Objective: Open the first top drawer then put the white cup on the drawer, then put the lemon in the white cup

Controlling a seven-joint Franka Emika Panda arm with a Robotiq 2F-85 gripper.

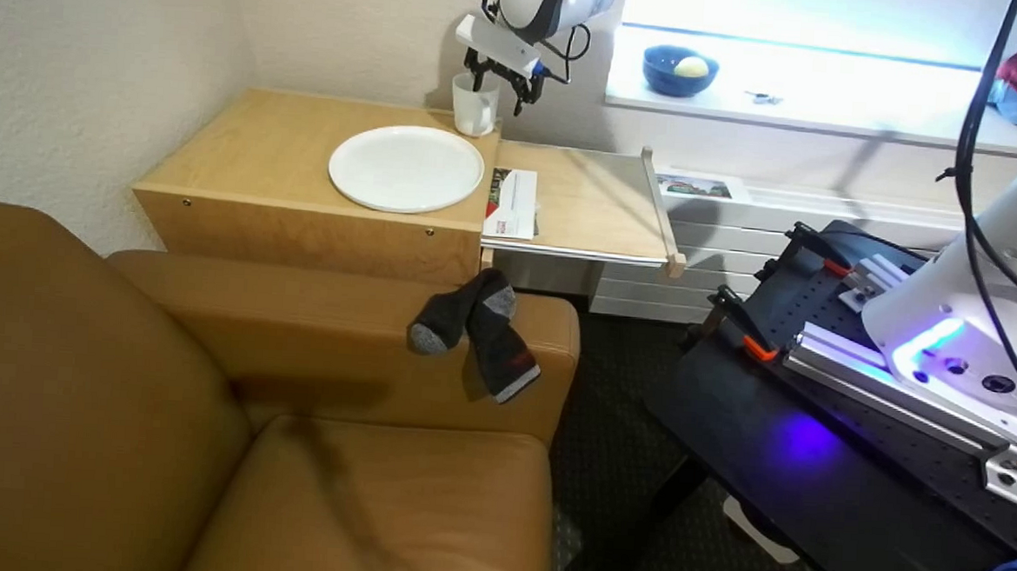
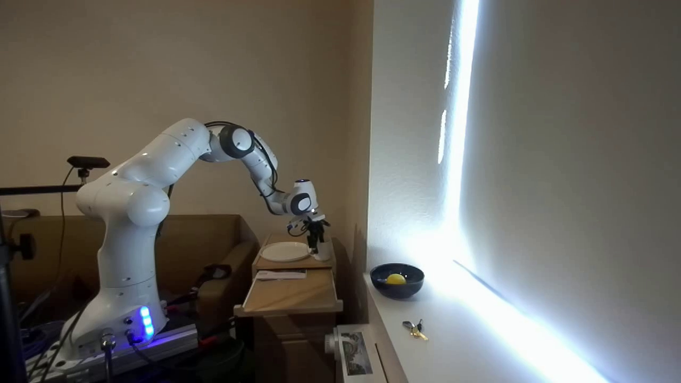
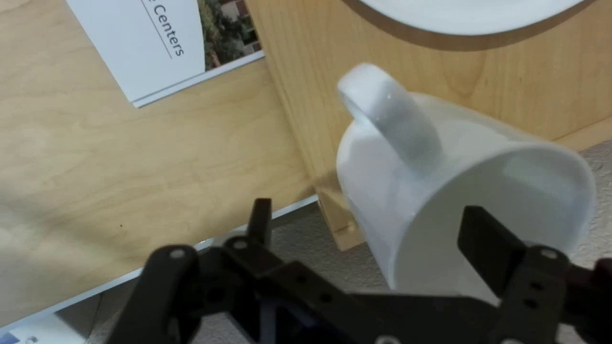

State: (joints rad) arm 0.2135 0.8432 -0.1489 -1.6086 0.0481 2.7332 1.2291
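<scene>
In an exterior view I count one glossy white mug (image 1: 472,118), upright on the pale wood cabinet (image 1: 272,147) near one round plate (image 1: 406,169); the shallow top drawer (image 1: 595,203) stands pulled out. In an exterior view, one lemon (image 2: 395,279) sits in one dark blue bowl (image 2: 396,292). In the wrist view my gripper (image 3: 367,205) has two fingers (image 3: 492,248) spread, one overlapping the mug's mouth (the drawer's leaflet (image 3: 148,52) reads, in part, "Centers").

Pale wooden cabinet (image 1: 276,147), white plate (image 1: 407,168) on top, white cup (image 1: 472,112) at one corner
</scene>
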